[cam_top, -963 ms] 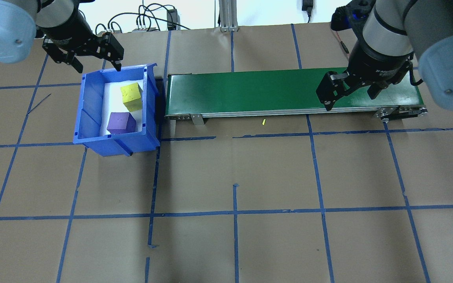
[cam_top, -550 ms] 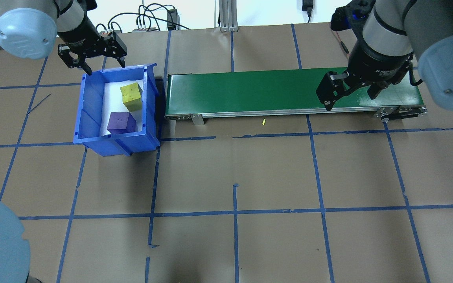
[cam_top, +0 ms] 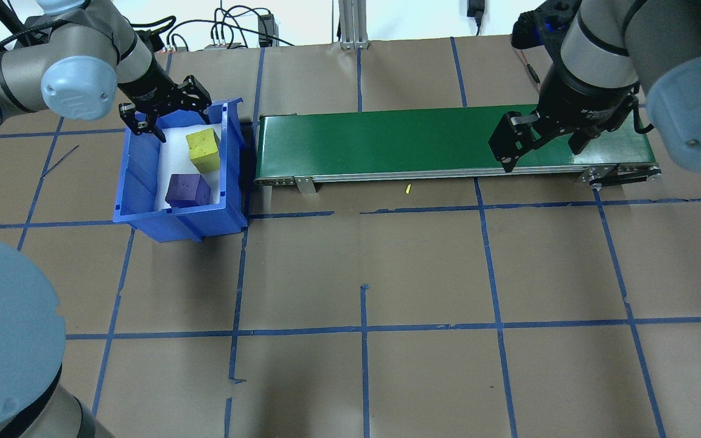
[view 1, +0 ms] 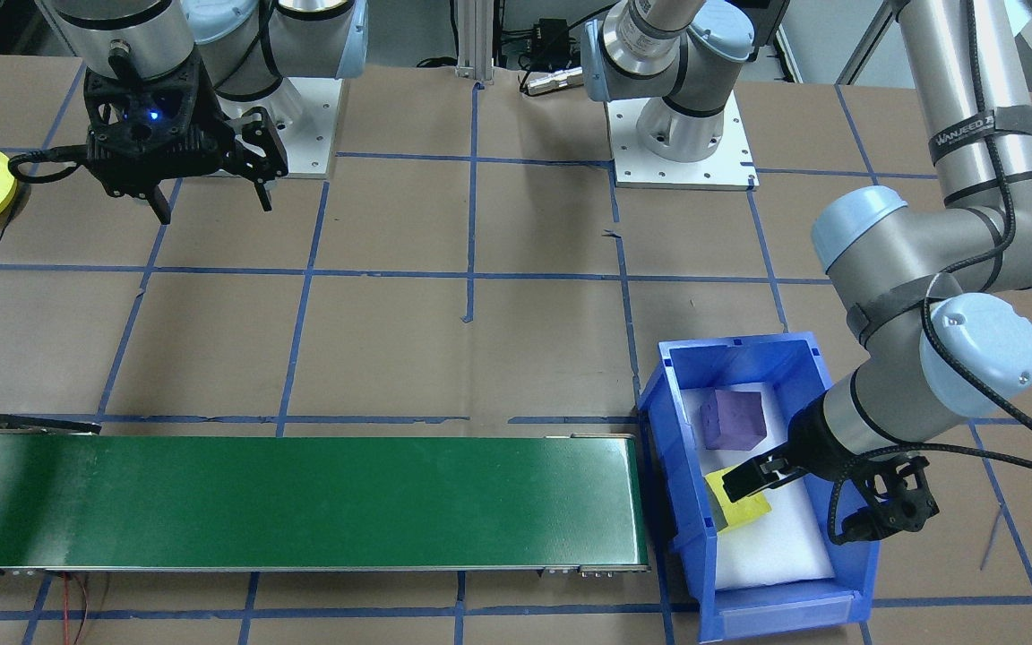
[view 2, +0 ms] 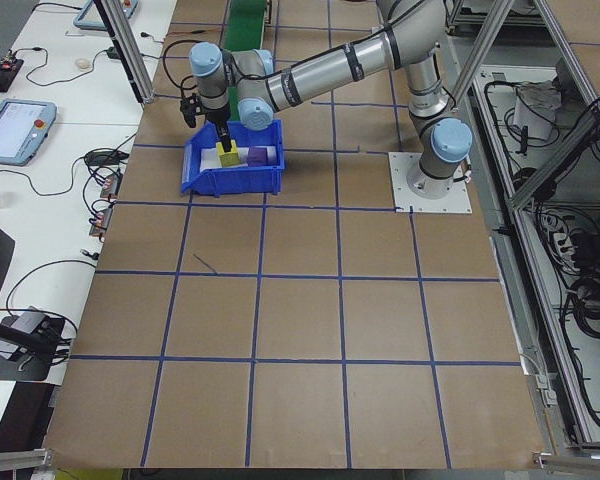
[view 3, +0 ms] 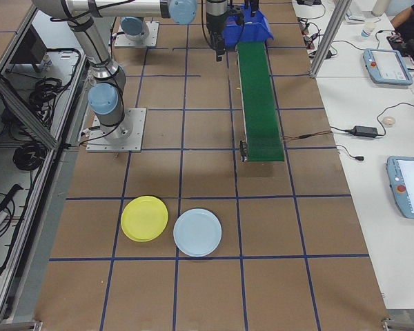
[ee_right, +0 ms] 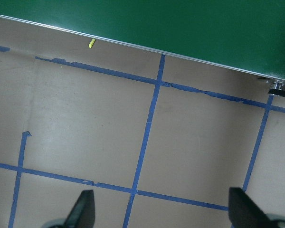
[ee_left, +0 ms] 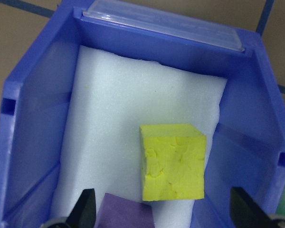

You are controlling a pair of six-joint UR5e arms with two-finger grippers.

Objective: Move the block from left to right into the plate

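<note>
A blue bin (cam_top: 137, 176) is seen on the tabletop (cam_top: 362, 274), set just off the left end of a green conveyor belt (cam_top: 387, 143). Inside the bin, a white foam pad (ee_left: 114, 142) is laid on the floor, and two blocks are carried on it: a yellow block (cam_top: 203, 148) toward the conveyor-side wall and a purple block (cam_top: 187, 190) just beside it, nearer the robot. Whether the two blocks touch cannot be told. The left gripper (cam_top: 165, 112) is held over the far end of the bin, jaws spread wide, nothing pinched; in the left wrist view its fingertips (ee_left: 84, 209) are seen on either side of the bin interior, with the yellow block (ee_left: 173, 161) between them but apart from both. In the front-facing view the left gripper (view 1: 825, 502) is held above the bin near the yellow block (view 1: 738, 506), with one finger overlapping it in the picture; contact cannot be confirmed. The right gripper (cam_top: 542, 143) is held above the opposite end of the conveyor from the bin, jaws spread, empty; its wrist view shows only bare tabletop, blue tape lines (ee_right: 147, 123), a small yellow scrap and the conveyor edge. The yellow plate (view 3: 144, 218) is placed on the tabletop well apart from the bin, past the conveyor's far end on the robot's right, with a pale blue plate (view 3: 197, 232) just beside it. A small yellow scrap (cam_top: 408, 189) lies on the tabletop just beside the conveyor's near edge.
</note>
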